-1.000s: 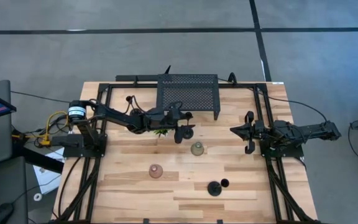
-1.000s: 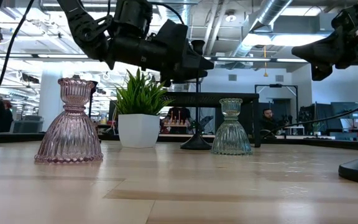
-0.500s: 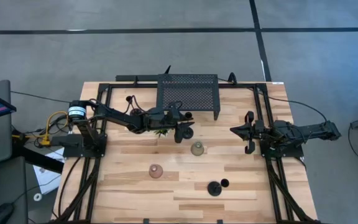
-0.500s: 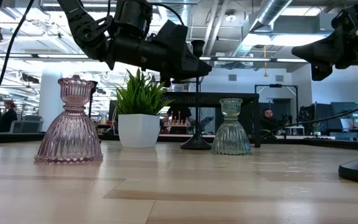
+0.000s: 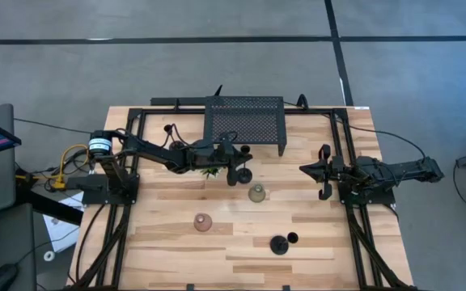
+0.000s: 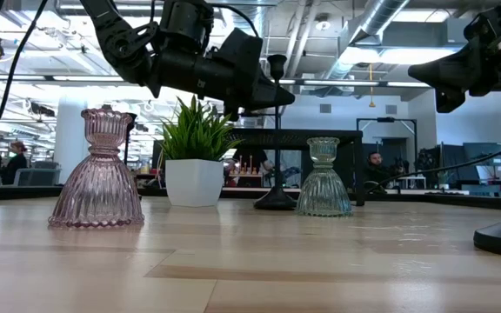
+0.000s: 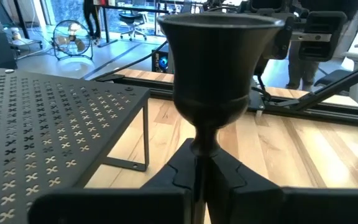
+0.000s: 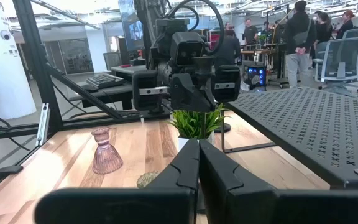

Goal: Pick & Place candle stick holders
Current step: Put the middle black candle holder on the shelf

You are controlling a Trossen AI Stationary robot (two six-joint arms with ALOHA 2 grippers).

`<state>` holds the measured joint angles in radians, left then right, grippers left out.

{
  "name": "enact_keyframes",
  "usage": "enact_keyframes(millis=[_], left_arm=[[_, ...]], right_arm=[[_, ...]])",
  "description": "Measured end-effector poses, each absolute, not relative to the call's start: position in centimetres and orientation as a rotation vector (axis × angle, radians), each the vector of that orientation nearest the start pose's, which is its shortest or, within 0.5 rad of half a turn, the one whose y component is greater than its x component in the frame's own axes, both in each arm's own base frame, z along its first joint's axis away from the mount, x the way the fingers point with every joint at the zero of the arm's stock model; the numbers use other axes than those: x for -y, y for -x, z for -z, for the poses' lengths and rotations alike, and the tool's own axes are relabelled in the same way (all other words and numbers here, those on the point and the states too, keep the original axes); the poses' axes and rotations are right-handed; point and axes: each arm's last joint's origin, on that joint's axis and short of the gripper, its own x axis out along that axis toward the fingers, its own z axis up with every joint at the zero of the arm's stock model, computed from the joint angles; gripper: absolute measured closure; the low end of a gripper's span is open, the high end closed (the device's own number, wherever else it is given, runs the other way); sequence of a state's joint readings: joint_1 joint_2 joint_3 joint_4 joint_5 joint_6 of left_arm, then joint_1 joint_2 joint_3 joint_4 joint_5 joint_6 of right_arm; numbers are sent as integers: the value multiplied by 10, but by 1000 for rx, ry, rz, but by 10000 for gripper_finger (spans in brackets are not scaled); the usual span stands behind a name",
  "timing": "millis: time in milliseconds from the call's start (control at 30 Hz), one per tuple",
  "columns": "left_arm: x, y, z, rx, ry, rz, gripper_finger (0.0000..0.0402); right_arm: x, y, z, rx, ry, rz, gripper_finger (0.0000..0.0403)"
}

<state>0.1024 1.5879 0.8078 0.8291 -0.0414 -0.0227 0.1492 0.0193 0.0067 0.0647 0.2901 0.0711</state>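
Just beside rack (image 5: 245,121) edge: gripped holder (image 5: 238,173)

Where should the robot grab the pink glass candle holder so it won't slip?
Best bet is the narrow neck of the pink glass holder, between its top cup and the wide flared skirt. It stands upright in the open, so coming from above with fingers on either side of the neck looks easiest. The ribbed skirt widens downward, so fingers there would likely slide off. The left gripper already holds a black holder.

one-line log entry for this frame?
left gripper: shut on black holder, by mesh rack | right gripper: shut, idle at right edge
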Motion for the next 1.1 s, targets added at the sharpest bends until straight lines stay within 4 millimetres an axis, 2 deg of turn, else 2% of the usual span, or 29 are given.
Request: enact_keyframes(millis=[367,533,800,967,1100], left_arm=[[-36,-335,-242,32,31,-143,386],[-34,-323,-253,-26,45,-141,391],[-30,-285,-303,63,39,-142,391],[-27,-256,-337,193,24,-140,390],[-31,-241,-363,183,-6,-160,391]], right_arm=[[-6,-97,-170,56,-82,139,403],[-6,-97,-170,55,-82,139,403],[-6,-97,-170,54,-82,139,403],[-6,-97,-170,50,-81,140,403],[-6,-97,-170,52,-82,141,403]])
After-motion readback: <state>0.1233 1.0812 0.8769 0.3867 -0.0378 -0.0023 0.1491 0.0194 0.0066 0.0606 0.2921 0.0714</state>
